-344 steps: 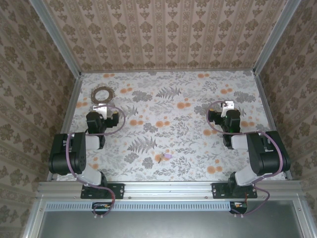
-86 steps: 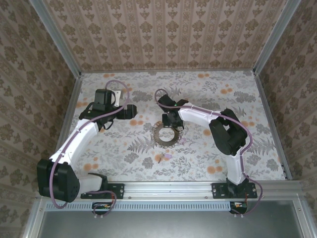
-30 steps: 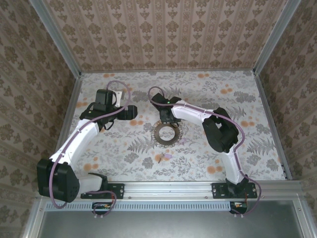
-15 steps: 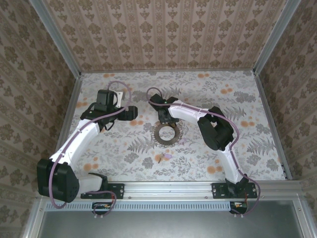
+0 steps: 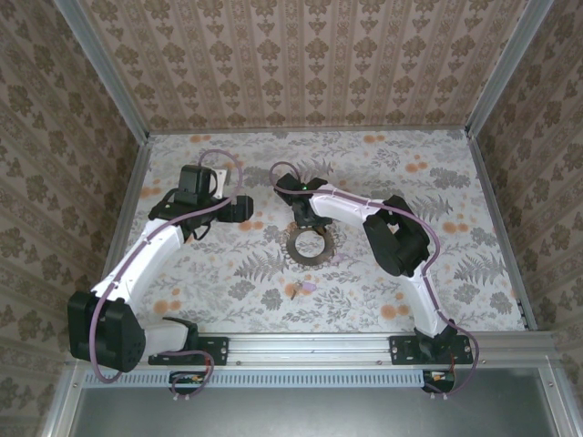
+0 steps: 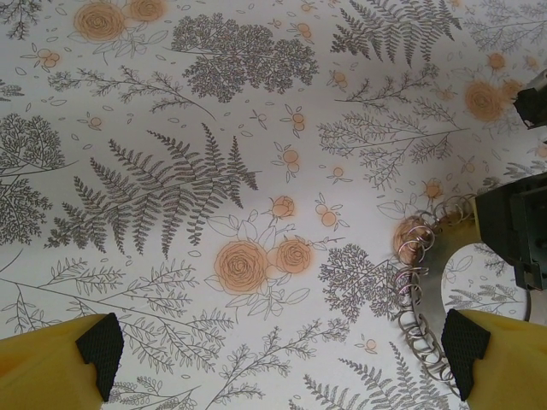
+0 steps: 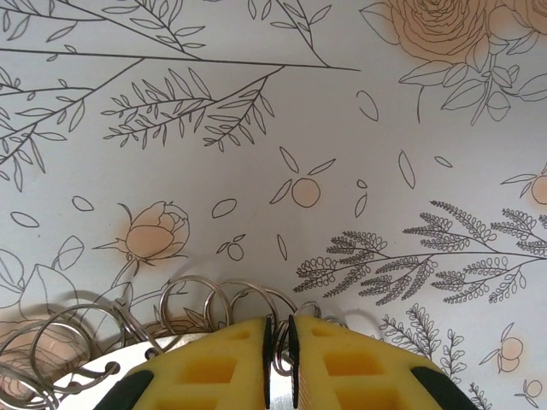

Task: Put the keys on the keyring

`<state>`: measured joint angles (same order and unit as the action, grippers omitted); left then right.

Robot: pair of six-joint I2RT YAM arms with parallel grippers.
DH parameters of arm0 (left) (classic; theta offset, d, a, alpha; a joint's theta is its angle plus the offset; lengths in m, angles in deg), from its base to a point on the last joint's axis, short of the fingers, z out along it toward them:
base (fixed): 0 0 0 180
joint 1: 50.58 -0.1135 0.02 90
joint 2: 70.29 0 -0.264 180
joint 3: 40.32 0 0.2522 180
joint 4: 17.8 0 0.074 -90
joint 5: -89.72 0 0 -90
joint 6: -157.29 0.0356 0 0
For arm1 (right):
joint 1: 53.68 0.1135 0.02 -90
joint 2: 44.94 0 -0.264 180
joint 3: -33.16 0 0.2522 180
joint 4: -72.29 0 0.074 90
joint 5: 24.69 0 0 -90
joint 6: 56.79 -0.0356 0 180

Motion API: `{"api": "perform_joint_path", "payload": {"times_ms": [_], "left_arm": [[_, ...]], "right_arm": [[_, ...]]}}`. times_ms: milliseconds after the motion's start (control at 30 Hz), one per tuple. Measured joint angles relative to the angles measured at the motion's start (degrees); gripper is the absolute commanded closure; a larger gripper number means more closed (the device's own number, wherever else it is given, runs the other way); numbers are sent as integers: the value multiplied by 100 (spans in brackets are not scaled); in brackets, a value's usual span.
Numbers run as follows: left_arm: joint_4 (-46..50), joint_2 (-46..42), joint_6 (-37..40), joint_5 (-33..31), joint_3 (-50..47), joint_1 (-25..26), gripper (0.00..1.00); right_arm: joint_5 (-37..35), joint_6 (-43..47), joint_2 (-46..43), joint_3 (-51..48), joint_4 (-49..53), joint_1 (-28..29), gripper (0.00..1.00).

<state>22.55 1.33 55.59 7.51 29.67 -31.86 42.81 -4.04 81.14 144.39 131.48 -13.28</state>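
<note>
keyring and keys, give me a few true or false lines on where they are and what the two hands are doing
1. The right hand is pinched shut on the keyring. True.
2. The keys already hang on the keyring. False: they lie on the table, apart from the ring, nearer the arm bases.
3. The left hand is wide open and empty. True.
4. The keyring sits in the far left corner of the table. False: it is near the middle.
</note>
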Motion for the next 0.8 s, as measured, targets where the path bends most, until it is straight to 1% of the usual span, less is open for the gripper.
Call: {"api": "perform_joint_path", "payload": {"times_ms": [167,400,800], "left_arm": [[2,0,0,-15,0,2,0],[2,0,2,-22,0,7,0],[20,0,42,-61,0,50,0]], "right_arm": [[-81,2,-2,-7,4,0,83],[-164,61,-92,-101,4,0,87],[-240,114,-356,-367,-2,-50,87]]}}
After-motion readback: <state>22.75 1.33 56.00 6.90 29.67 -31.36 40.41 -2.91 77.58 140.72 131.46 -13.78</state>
